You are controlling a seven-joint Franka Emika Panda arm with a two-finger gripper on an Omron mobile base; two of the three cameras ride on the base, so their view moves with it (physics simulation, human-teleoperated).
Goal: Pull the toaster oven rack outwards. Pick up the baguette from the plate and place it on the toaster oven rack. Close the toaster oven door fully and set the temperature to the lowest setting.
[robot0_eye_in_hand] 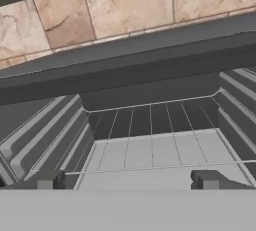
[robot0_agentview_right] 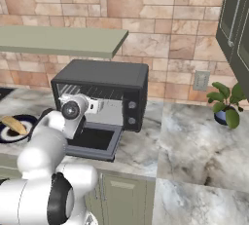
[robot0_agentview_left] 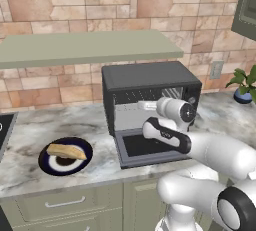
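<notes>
- The toaster oven (robot0_agentview_left: pixel 150 100) stood at the centre of the left base view, with the toaster oven door (robot0_agentview_left: pixel 150 147) folded down flat in front of it.
- The gripper (robot0_eye_in_hand: pixel 127 180) was at the mouth of the cavity, jaws wide apart and holding nothing; in the hand view its two tips rose at the bottom left and bottom right.
- The toaster oven rack (robot0_eye_in_hand: pixel 150 135) lay between and just beyond the tips, in the lower middle of the hand view. Its long axis ran left to right across the frame and its thin wires pointed toward the back wall.
- Whether the tips already touched the front wire, I could not tell.
- To pull well, the fingers should close on the front wire near its middle and draw straight out along the side grooves, so the rack does not jam.
- The baguette (robot0_agentview_left: pixel 66 151) lay on the plate (robot0_agentview_left: pixel 65 156) at the lower left, its long axis running left to right and slightly downward.
</notes>
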